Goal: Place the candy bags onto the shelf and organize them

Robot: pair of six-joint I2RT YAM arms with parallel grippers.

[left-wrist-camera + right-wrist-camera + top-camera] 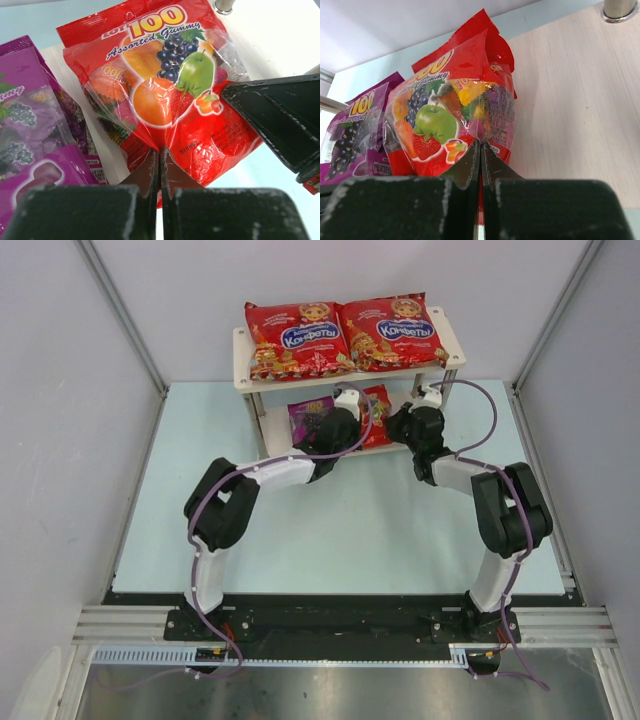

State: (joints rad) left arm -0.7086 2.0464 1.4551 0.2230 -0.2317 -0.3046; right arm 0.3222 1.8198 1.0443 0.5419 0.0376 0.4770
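Two large red candy bags [297,338] [392,332] lie side by side on the shelf's top board [452,335]. On the lower board [570,100] the small purple bag [308,412] lies to the left of the small red gummy bag [377,400]. My left gripper [350,410] is shut on the near edge of the small red bag [160,90]; its jaws [160,152] pinch the film. My right gripper [408,420] is shut on the same bag's other edge [480,146]. The bag [440,115] stands tilted up, next to the purple bag [355,125].
A metal corner post [619,9] stands at the lower board's far right, with bare board in front of it. The top board hangs low over both grippers. The pale blue table [350,530] lies in front of the shelf, and grey walls enclose the sides.
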